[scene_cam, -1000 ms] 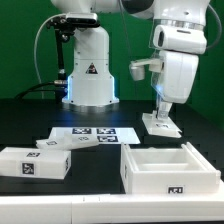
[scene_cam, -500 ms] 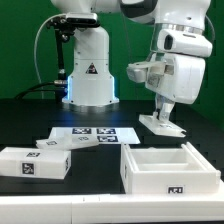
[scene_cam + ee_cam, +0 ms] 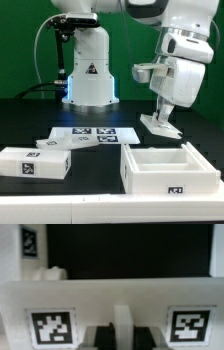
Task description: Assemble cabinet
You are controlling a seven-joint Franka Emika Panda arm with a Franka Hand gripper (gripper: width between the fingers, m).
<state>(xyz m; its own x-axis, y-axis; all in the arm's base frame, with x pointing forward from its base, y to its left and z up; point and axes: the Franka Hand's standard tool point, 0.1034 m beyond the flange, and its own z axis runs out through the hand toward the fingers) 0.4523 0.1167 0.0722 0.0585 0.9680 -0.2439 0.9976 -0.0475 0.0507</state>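
Observation:
My gripper [image 3: 160,108] is at the exterior view's right, shut on a small white cabinet slab [image 3: 160,123] that it holds tilted just above the black table. In the wrist view the gripper [image 3: 122,336] has its dark fingers [image 3: 100,337] closed on a raised ridge of this slab [image 3: 120,294], between two marker tags. The open white cabinet box [image 3: 170,166] stands at the front right. A long white block [image 3: 34,163] lies at the front left. A smaller tagged white piece [image 3: 58,144] lies behind that block.
The marker board [image 3: 98,133] lies flat at the table's middle. The arm's white base [image 3: 88,70] stands behind it with a cable at the left. A white barrier runs just in front of the box and the block.
The wrist has shifted slightly, and the slab has stayed held and tilted, one end raised. The other parts have not moved.

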